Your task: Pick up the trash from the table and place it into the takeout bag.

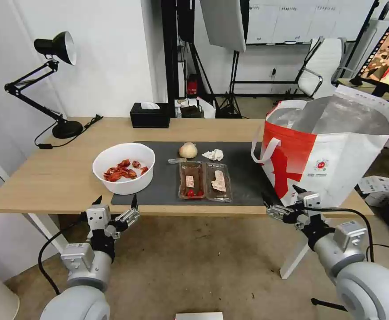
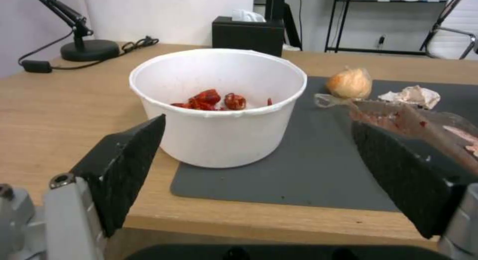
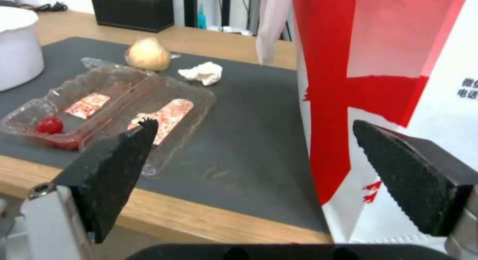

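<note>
Claws first: the left claw [image 1: 116,206] hangs just off the table's near edge in front of the white bowl of red shells [image 1: 123,168], its jaws spread wide and holding nothing. The right claw [image 1: 279,199] hangs off the same edge near the right end, jaws also wide apart and empty, close to the takeout bag [image 1: 332,155]. On the table [image 1: 48,173], the bowl straddles the left edge of the dark mat [image 1: 243,173]. The clear hinged tray [image 1: 204,181] lies open near the mat's near edge. Beyond it sit the tan lump [image 1: 188,150], the small clear plastic scrap [image 1: 175,160] and the crumpled tissue [image 1: 213,154]. The bag stands open at the table's right end.
</note>
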{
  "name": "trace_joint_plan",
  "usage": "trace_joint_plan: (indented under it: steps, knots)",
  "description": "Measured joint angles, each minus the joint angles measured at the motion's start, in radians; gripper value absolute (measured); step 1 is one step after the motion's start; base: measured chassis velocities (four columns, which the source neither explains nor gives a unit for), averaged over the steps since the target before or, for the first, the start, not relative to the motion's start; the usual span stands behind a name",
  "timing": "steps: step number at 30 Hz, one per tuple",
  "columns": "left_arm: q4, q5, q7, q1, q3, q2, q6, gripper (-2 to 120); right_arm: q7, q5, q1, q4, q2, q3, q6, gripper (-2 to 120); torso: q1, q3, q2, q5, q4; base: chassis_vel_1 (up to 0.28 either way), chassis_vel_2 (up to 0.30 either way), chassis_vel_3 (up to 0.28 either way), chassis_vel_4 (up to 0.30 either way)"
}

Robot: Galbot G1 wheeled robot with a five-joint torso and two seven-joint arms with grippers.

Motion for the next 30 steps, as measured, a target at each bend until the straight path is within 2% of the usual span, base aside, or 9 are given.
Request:
trace_joint_plan:
  steps: [10, 11, 12, 13, 15, 19, 20, 24, 30]
  knots:
    - [0.004, 0.014, 0.007, 0.003, 0.001, 0.0, -0.008, 100, -0.003, 0.047, 0.002, -0.02, 0.024, -0.022, 0.043, 100, 0.0, 0.0, 0.0, -0.0001, -0.0001, 0.0, 0.0, 0.0, 0.0]
    - [0.004, 0.015, 0.012, 0.005, 0.001, 0.001, -0.009, 100, 0.025, 0.16, 0.01, -0.02, 0.031, -0.039, 0.069, 100, 0.0, 0.0, 0.0, -0.0001, -0.0001, 0.0, 0.0, 0.0, 0.0]
    - [0.004, 0.015, 0.012, 0.005, 0.001, 0.001, -0.009, 100, 0.025, 0.16, 0.01, -0.02, 0.031, -0.039, 0.069, 100, 0.0, 0.0, 0.0, -0.0001, -0.0001, 0.0, 0.0, 0.0, 0.0]
    - [0.003, 0.015, 0.02, 0.014, 0.001, 0.001, -0.011, 100, 0.104, 0.416, 0.031, -0.017, 0.055, -0.098, 0.141, 100, 0.0, 0.0, 0.0, -0.0002, 0.0002, 0.0, 0.0, 0.0, 0.0]
    - [-0.002, 0.013, 0.026, 0.022, -0.004, 0.002, -0.012, 100, 0.22, 0.678, 0.059, -0.003, 0.111, -0.191, 0.187, 100, 0.0, 0.0, 0.0, -0.0001, 0.0001, 0.0, 0.0, 0.0, 0.0]
    - [-0.006, 0.012, 0.028, 0.027, -0.009, 0.006, -0.012, 100, 0.312, 0.818, 0.087, 0.002, 0.152, -0.255, 0.213, 100, 0.0, 0.0, 0.0, -0.0003, -0.0001, 0.0, 0.0, 0.0, 0.0]
    - [-0.009, 0.011, 0.029, 0.031, -0.015, 0.009, -0.012, 100, 0.38, 0.895, 0.116, -0.002, 0.185, -0.312, 0.241, 100, 0.0, 0.0, 0.0, -0.0002, 0.0001, 0.0, 0.0, 0.0, 0.0]
    - [-0.021, 0.007, 0.029, 0.048, -0.031, 0.02, -0.011, 100, 0.447, 0.923, 0.185, -0.054, 0.262, -0.403, 0.285, 100, 0.0, 0.0, 0.0, -0.0002, 0.0002, 0.0, 0.0, 0.0, 0.0]
    - [-0.024, 0.002, 0.029, 0.065, -0.042, 0.023, -0.01, 100, 0.497, 0.919, 0.255, -0.115, 0.33, -0.465, 0.288, 100, 0.0, 0.0, 0.0, -0.0003, 0.0002, 0.0, 0.0, 0.0, 0.0]
